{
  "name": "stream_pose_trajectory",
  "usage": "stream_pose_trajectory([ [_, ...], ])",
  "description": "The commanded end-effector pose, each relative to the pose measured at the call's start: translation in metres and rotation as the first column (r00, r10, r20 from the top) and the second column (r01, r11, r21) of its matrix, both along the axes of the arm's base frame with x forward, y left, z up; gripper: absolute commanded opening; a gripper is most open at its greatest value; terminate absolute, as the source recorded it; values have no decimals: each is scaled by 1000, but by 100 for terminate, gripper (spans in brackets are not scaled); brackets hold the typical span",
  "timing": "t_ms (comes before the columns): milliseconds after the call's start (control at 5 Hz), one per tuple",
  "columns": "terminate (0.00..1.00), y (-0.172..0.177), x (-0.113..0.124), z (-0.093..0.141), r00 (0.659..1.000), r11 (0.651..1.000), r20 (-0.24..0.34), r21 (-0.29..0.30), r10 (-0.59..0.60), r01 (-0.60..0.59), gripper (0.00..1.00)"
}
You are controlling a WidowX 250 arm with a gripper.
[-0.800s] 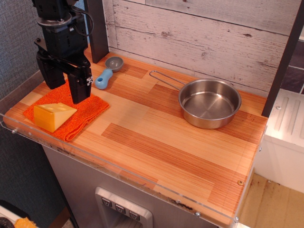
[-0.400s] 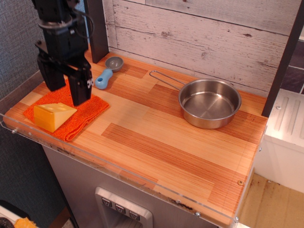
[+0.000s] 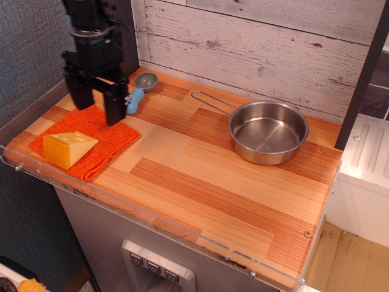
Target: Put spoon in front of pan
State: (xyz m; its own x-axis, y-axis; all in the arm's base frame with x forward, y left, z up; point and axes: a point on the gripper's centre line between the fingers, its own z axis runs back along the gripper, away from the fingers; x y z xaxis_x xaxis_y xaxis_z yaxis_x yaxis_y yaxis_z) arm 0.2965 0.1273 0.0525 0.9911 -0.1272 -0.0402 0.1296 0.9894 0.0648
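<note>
So far, almost none of the job is done, and you should read this as the approach stage. The small toy spoon with the round grey bowl and chunky light-blue handle lies flat on the striped wooden bench at the upper left of the frame, close to the whitewashed plank wall, with its bowl toward the wall. The round shiny steel pan with the thin wire loop handle sits well apart from it, at the right of centre, and the bench in front of the pan is bare wood. Your black gripper hangs at the upper left, above the far edge of the orange knitted cloth and just beside the spoon's handle, which one of the fingers partly hides. The fingers stand spread apart with nothing between them. They touch neither the bench nor the cloth. The yellow cheese wedge rests on the cloth and plays no part. Left for you, as I judge it: straddle the handle, close, lift, carry toward the lower right, and set the spoon down in front of the pan.
</note>
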Motion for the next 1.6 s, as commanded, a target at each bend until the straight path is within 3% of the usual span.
stream_pose_trajectory([
  [0,0,21,45,-1,988,989,33,6,148,-149,100],
  [400,0,22,62,-26,967,967,6,-23,255,-255,100],
  [600,0,19,65,-35,964,964,-5,-6,267,-268,100],
  [800,0,15,64,-37,962,962,-4,13,271,-271,0],
  [1200,0,5,61,12,976,980,116,53,184,-191,0],
  [1400,0,-11,46,60,973,987,212,104,95,-119,0],
])
